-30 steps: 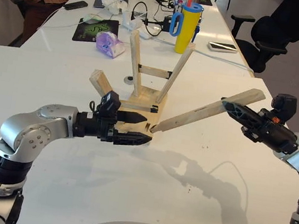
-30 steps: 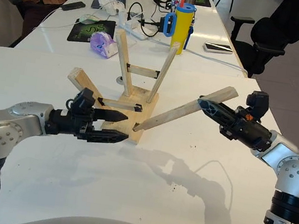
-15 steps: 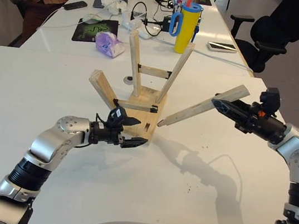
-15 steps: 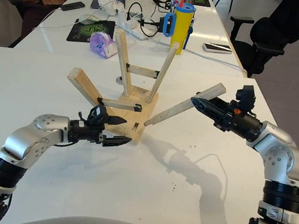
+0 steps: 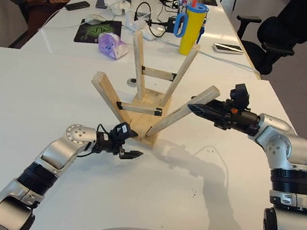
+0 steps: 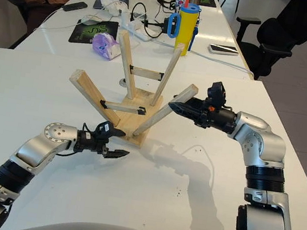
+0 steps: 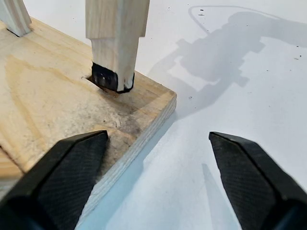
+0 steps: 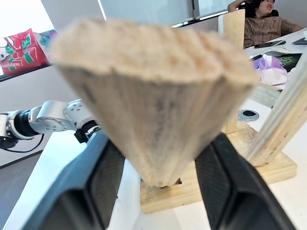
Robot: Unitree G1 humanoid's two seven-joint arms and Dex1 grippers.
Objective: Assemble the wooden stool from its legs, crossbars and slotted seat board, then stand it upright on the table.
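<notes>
- Swung inward since a second ago, your right gripper [image 5: 197,107] clamps the upper end of the fourth leg [image 5: 178,114], its dark-marked foot now at the corner slot [image 7: 103,82].
- Your left gripper [image 5: 131,145], jaws wide and empty, hovers by that corner of the seat board [image 7: 48,110], which lies on the table [image 5: 215,205] with three legs [image 5: 139,61] and crossbars [image 5: 158,73] fitted.
- Seating the last leg appears under way; next, press it home along its axis, board braced.
</notes>
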